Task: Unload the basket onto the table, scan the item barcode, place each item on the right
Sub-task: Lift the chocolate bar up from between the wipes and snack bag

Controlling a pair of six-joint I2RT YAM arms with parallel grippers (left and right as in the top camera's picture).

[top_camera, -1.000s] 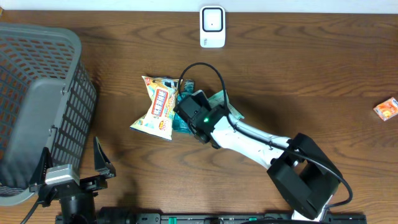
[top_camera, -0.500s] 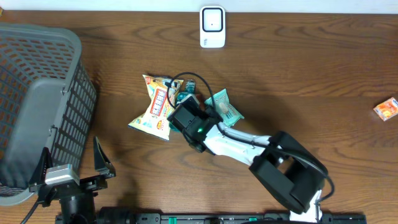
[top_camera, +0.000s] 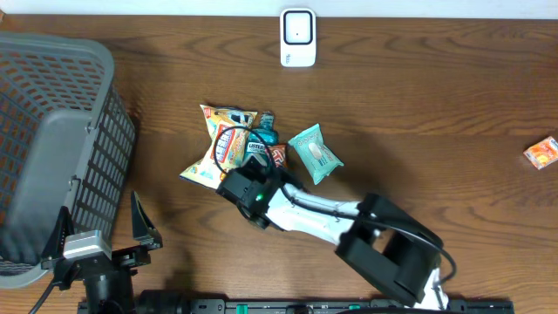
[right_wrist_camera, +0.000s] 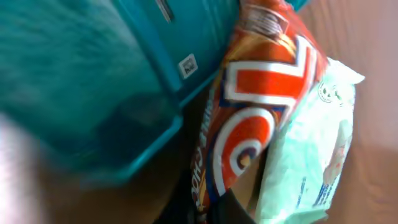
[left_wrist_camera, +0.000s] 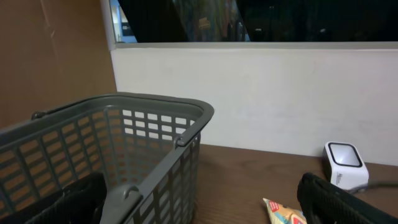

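A pile of items lies mid-table: a yellow bag (top_camera: 225,146), a teal bottle (top_camera: 262,131), a red-orange chocolate packet (top_camera: 275,155) and a mint-green packet (top_camera: 314,153). My right gripper (top_camera: 263,164) reaches into the pile from the near side. In the right wrist view its dark fingers (right_wrist_camera: 239,210) are shut on the lower edge of the red-orange packet (right_wrist_camera: 255,106), with the teal bottle (right_wrist_camera: 81,81) to the left and the mint packet (right_wrist_camera: 317,155) to the right. The white barcode scanner (top_camera: 298,37) stands at the far edge. My left gripper (top_camera: 103,230) rests open near the front left.
A large grey mesh basket (top_camera: 52,148) fills the left side, right beside the left gripper (left_wrist_camera: 202,214). A small orange packet (top_camera: 541,153) lies at the far right. The left wrist view also shows the basket (left_wrist_camera: 124,143), scanner (left_wrist_camera: 345,165) and yellow bag (left_wrist_camera: 286,214).
My right arm has swung left and nearer, uncovering the mint-green packet. Its jaws have closed from wide open onto the red-orange packet. The left arm has not moved.
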